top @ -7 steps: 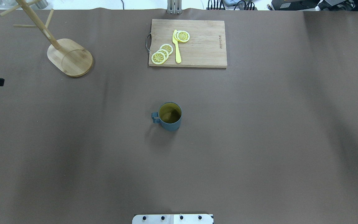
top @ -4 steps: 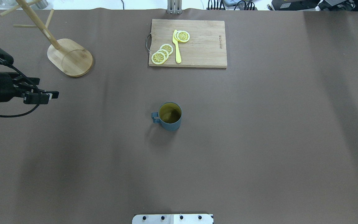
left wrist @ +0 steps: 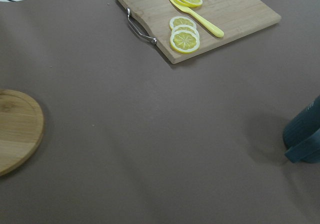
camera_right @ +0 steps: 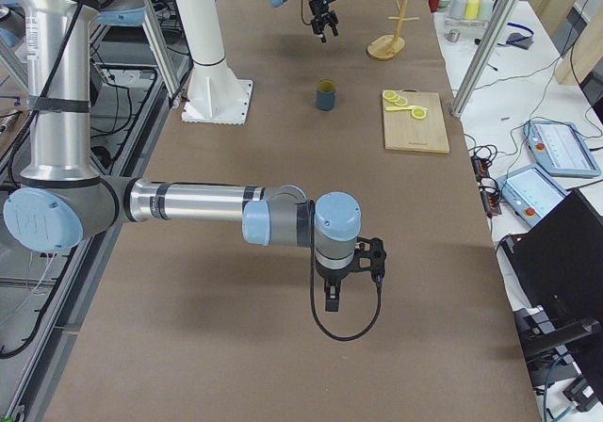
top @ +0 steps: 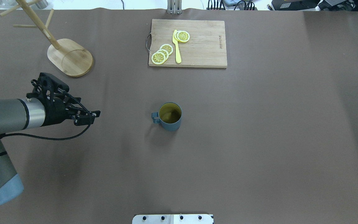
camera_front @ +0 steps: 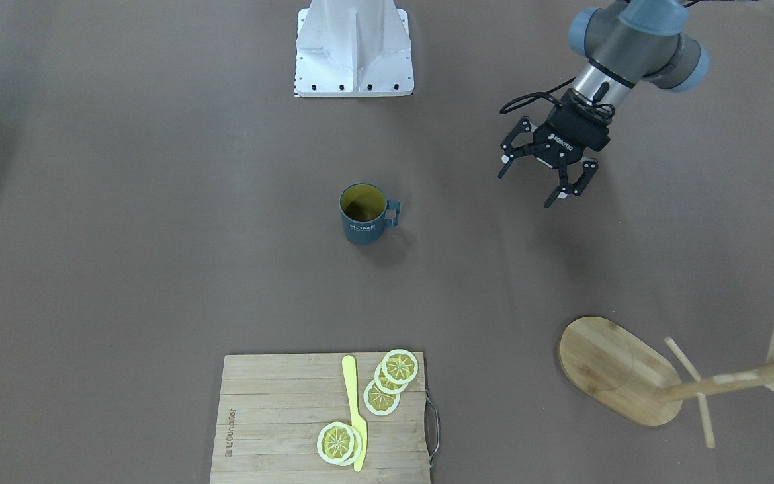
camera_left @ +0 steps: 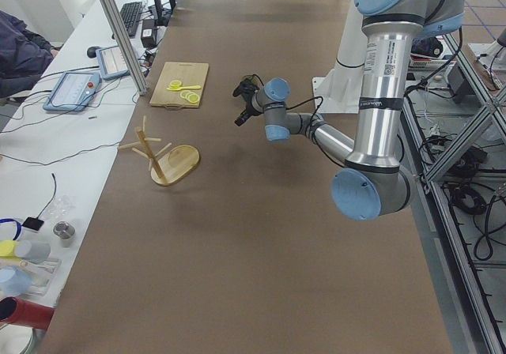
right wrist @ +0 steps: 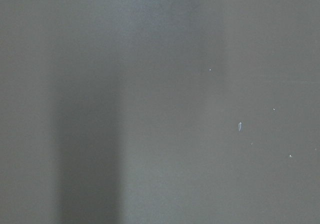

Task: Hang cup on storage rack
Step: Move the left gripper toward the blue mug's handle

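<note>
The cup [camera_front: 362,214] stands upright mid-table, slate-blue with a yellow-olive inside; in the overhead view the cup [top: 170,116] has its handle pointing left. My left gripper [camera_front: 528,188] hovers open and empty, well to the left of the cup, and its fingers [top: 93,115] point at it. An edge of the cup [left wrist: 305,139] shows at the right of the left wrist view. The storage rack [top: 70,57], a bamboo mug tree, stands at the far left with bare pegs. My right gripper [camera_right: 332,298] shows only in the exterior right view, empty, and I cannot tell whether it is open or closed.
A wooden cutting board [top: 197,46] with lemon slices and a yellow knife lies at the far middle. The robot's base plate [camera_front: 353,47] sits at the near edge. The right wrist view shows only grey surface.
My left arm has swung in from the left edge, moving right and nearer the robot's side, toward the cup. The cup and rack have not moved.
</note>
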`<state>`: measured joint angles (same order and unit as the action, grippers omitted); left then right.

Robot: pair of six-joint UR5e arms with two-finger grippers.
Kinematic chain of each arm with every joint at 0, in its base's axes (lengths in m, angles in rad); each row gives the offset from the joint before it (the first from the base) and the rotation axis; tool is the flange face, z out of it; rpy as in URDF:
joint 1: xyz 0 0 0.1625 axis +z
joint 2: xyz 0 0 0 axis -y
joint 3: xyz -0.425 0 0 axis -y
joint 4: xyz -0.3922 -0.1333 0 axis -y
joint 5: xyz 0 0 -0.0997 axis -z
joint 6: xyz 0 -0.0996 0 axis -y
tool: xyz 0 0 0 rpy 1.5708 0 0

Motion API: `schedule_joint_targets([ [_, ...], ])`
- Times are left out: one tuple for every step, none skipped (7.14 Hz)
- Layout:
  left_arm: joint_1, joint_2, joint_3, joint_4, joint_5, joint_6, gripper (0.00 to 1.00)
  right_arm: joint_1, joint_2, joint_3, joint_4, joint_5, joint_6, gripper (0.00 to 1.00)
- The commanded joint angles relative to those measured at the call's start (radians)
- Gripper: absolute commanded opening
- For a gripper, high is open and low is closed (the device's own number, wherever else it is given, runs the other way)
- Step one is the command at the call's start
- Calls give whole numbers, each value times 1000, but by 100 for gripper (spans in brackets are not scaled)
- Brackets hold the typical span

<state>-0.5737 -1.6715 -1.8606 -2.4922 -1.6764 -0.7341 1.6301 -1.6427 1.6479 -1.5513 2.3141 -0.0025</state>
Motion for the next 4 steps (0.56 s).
schedule_joint_targets([
  [92, -69, 31, 34, 56, -68, 99, -1, -8, -58, 119, -2, 83, 100],
  [135, -112, 49, 59, 132, -71, 99, -6, -8, -91, 173, -1, 117, 100],
  [174, -157, 85, 64, 182, -71, 98, -9, -6, -100, 190, -1, 124, 100],
  [179, -218, 139, 64, 182, -73, 98, -9, -6, -100, 191, -1, 124, 100],
])
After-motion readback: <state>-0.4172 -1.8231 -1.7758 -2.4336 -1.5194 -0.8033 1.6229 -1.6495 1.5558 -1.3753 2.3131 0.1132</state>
